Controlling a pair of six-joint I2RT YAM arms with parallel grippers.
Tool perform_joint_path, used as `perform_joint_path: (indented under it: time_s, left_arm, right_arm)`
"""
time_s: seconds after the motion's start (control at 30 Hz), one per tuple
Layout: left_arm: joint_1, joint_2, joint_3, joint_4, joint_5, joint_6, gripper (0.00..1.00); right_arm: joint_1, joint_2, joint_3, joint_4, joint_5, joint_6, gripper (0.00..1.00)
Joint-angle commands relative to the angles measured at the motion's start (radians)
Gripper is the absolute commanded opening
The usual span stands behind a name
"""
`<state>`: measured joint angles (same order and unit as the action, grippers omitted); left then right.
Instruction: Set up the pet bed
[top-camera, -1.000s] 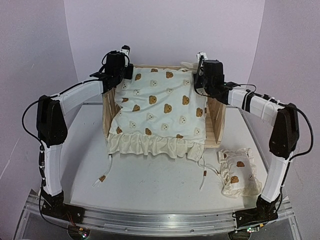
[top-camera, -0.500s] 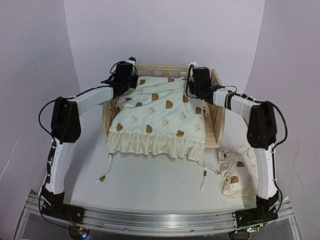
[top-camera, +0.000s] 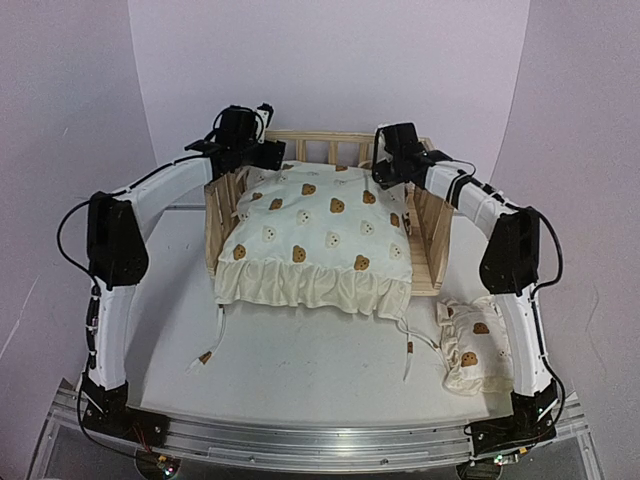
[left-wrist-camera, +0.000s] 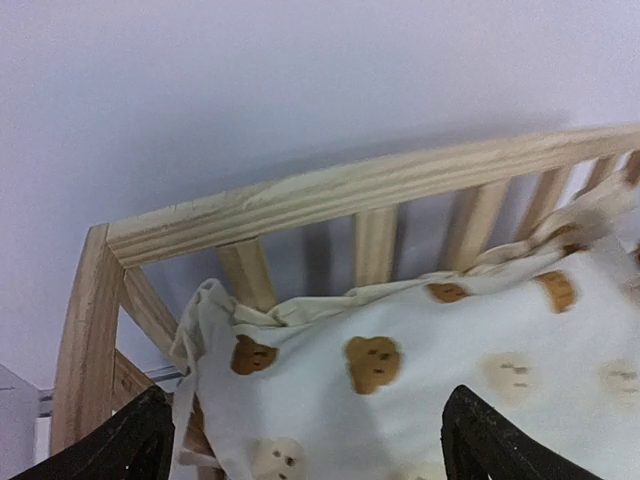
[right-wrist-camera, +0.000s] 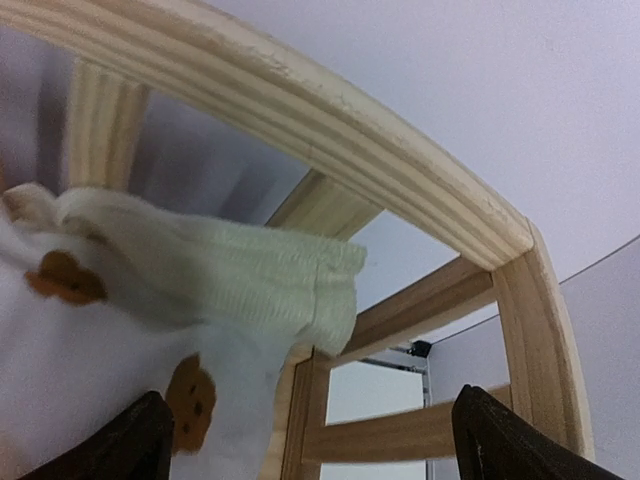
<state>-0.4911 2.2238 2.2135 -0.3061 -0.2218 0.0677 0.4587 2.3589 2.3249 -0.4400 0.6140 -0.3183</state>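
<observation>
Pet bed (top-camera: 432, 245) sits at the far middle of the tabletop (top-camera: 300, 375), open side facing the arm bases. The cushion (top-camera: 315, 235) now lies flat inside the frame. A second ago its far edge was lifted high and hid the back rail; half a second ago it was partway down. That rail and its slats now show clear above the fabric. The frilled front edge hangs over the open side, with the ties trailing on the tabletop as before. Your left end effector (left-wrist-camera: 305, 450) is at the back left corner of the frame with its fingers (left-wrist-camera: 120, 445) spread wide. Only the cushion's corner lies beyond them, and nothing is pinched. Your right end effector (right-wrist-camera: 320, 445) is at the back right corner, also spread wide. The cushion's knit-edged corner is draped just ahead of it, under the top rail. Both arms have reached farther back and lower than a second ago. The pillow (top-camera: 475, 345) has not moved: it is on the tabletop near the right arm, well apart from the frame.
</observation>
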Motion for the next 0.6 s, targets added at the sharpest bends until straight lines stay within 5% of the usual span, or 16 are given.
perform_joint_path:
  time_s: [0.0, 0.2, 0.3, 0.47, 0.57]
  left_arm:
    - [0.011, -0.313, -0.074, -0.052, 0.343, -0.162, 0.95]
    - [0.006, -0.453, -0.288, -0.068, 0.654, -0.323, 0.97]
    - [-0.033, -0.515, -0.423, -0.063, 0.636, -0.325, 0.96]
    - [-0.143, -0.565, -0.573, -0.039, 0.532, -0.281, 0.94]
    - [-0.175, -0.538, -0.63, -0.012, 0.461, -0.293, 0.78]
  right_arm:
    - [0.012, -0.299, -0.093, -0.237, -0.221, 0.213, 0.98]
    - [0.086, -0.51, -0.347, -0.284, -0.578, 0.386, 0.98]
    - [0.176, -0.566, -0.447, -0.289, -0.596, 0.413, 0.98]
    - [0.228, -0.568, -0.563, -0.223, -0.689, 0.48, 0.8]
    - [0.242, -0.503, -0.566, -0.208, -0.705, 0.476, 0.68]
